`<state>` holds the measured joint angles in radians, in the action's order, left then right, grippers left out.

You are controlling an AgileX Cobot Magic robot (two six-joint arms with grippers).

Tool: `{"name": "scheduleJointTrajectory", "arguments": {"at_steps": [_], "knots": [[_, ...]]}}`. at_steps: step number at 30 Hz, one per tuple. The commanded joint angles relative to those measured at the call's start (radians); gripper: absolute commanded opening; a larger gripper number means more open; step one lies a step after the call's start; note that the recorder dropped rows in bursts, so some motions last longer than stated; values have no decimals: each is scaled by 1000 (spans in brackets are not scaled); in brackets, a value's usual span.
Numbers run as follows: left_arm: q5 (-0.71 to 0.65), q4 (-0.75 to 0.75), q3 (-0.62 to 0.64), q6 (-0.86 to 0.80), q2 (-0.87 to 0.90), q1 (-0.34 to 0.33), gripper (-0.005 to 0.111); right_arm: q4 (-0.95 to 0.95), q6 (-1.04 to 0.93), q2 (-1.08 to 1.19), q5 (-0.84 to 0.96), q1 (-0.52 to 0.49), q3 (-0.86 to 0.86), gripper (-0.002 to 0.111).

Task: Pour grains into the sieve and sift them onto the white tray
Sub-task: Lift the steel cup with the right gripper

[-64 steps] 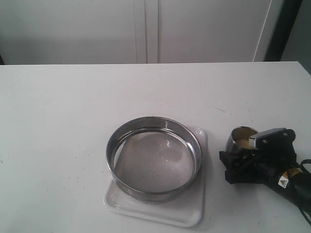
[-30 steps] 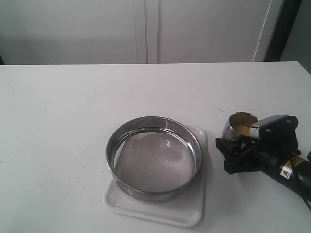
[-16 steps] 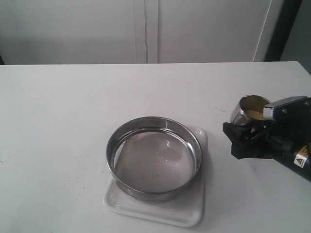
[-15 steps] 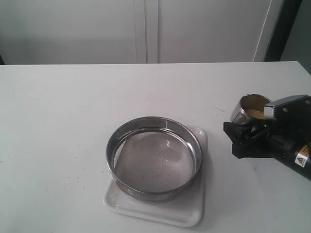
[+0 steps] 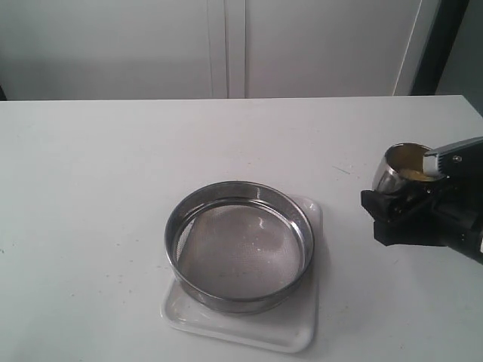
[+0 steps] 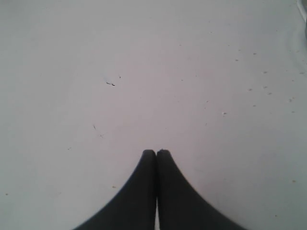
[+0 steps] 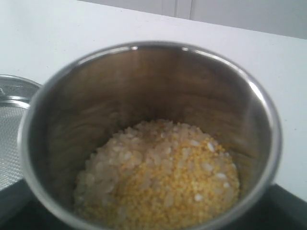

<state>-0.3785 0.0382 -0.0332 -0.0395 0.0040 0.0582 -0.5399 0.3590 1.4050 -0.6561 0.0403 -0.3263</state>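
Our right fingers (image 5: 455, 160) clamp the steel cup (image 5: 394, 175), right of the sieve (image 5: 226, 302) on the white tray (image 5: 296, 333). We judge its loose grains (image 7: 163, 177) spill easily, so hold the wall firmly. Our left fingers (image 6: 144, 191) touch, empty.

grains (image 7: 158, 177): yellow-and-whitish mix, sitting in a steel cup (image 5: 394, 172) at mid-right
sieve (image 5: 239, 247): resting level, lower centre
white tray (image 5: 290, 330): lying flat underneath the sieve
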Motion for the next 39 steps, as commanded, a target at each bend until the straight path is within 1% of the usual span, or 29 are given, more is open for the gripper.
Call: {"name": "scheduleJointTrajectory", "arguments": {"at_steps": [1, 8, 16, 20, 26, 34, 39], "knots": [[4, 10, 5, 5, -4, 2, 0, -23, 97, -59, 30, -6, 2, 0], [4, 10, 5, 5, -4, 2, 0, -106, 188, -142, 156, -6, 2, 0], [4, 10, 5, 5, -4, 2, 0, -186, 327, -221, 215, -6, -2, 0], [4, 10, 5, 5, -4, 2, 0, -287, 418, -243, 260, -6, -16, 0], [4, 10, 5, 5, -4, 2, 0, -490, 602, -248, 258, -6, -63, 0], [4, 10, 5, 5, -4, 2, 0, -579, 621, -248, 258, -1, -107, 0], [4, 10, 5, 5, -4, 2, 0, -676, 703, -248, 256, -1, -136, 0]]}}
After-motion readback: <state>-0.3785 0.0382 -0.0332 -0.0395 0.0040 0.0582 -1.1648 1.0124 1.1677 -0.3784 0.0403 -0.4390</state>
